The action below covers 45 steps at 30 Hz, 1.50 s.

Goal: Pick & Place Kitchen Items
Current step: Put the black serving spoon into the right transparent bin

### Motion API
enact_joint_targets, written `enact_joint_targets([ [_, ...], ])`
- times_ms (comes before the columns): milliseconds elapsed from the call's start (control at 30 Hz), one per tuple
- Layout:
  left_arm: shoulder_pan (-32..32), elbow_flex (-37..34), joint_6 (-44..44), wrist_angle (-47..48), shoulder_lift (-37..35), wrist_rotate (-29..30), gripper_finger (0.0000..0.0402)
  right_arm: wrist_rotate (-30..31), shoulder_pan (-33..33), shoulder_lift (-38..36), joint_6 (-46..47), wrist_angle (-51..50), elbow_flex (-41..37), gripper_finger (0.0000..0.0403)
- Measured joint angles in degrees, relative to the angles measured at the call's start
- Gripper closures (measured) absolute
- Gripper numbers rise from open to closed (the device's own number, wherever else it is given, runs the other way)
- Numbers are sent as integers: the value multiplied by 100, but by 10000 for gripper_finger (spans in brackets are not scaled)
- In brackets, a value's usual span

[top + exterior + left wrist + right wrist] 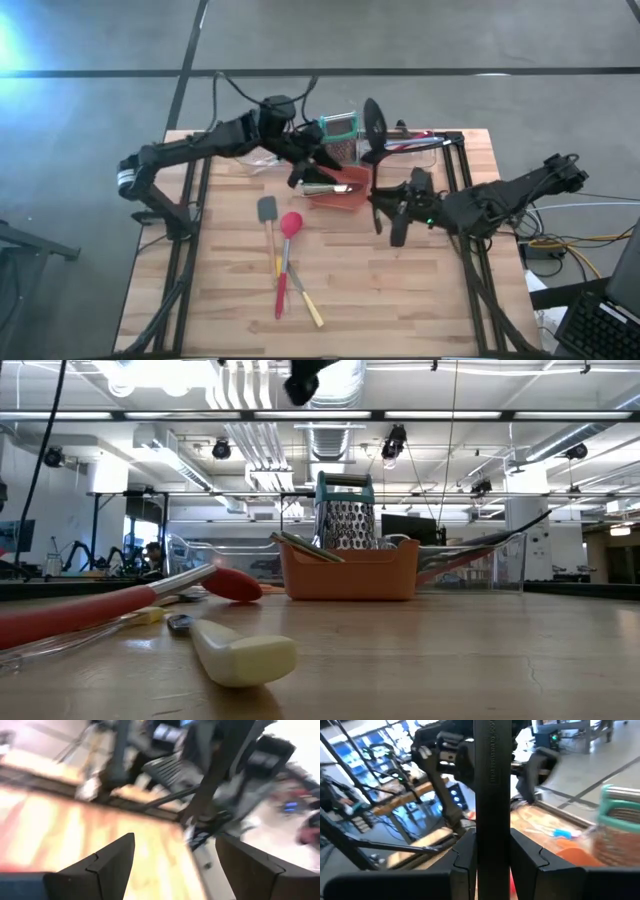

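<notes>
My left gripper (305,172) (175,845) hangs open over the far left of the red-orange bin (345,200), with nothing between its fingers. A slim utensil (325,187) lies in the bin. My right gripper (388,208) (492,845) is to the right of the bin, shut on a long black utensil (375,125) whose round head points toward the far edge. On the table lie a grey spatula (267,212), a red spoon (291,224) and a yellow-handled utensil (311,307). My right gripper pinches the black utensil's straight handle (492,815) between its two fingers (465,855). The fingers reach in nearly level from the table's right and lie across the handle. The utensil is lifted clear of the table, and its handle runs on past the fingers on both sides.
A teal-framed box grater (340,128) (346,520) stands just behind the bin (350,572). A clear container (425,142) holding more utensils sits at the far right. Dark frame rails (190,230) run along both table sides. Bare wood lies near the front edge.
</notes>
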State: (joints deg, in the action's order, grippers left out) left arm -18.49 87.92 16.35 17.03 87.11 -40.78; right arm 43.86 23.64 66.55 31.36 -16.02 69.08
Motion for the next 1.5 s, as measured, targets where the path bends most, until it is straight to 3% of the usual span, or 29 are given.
enact_joint_targets([
  [100, -82, -9, -486, 977, -282, 690, 118, 115, -67, -342, -40, -571, 0, 331],
  [200, -78, -9, -765, 1648, -571, 1748, 118, 121, -210, -740, -64, -1219, 0, 331],
  [333, -80, -13, -764, 2096, -872, 2803, 118, 133, -512, -1229, -510, -1939, 2, 331],
  [467, -76, -13, -683, 2148, -1101, 2971, 117, 110, -1030, -1543, -919, -2747, 77, 331],
  [667, -76, -16, -522, 2149, -1224, 3294, 117, -557, -2194, -1349, -491, -6133, 1023, 331],
  [767, -78, -18, -434, 2131, -1187, 3539, 118, -1054, -2711, -1145, -613, -7234, 1404, 331],
  [1033, -78, -20, -379, 2094, -960, 3920, 118, -1467, -3564, -922, -2376, -7398, 1668, 331],
  [1500, -17, -22, -198, 1893, -1056, 3894, 119, -3465, -6087, 101, -4735, -7400, 1236, 331],
])
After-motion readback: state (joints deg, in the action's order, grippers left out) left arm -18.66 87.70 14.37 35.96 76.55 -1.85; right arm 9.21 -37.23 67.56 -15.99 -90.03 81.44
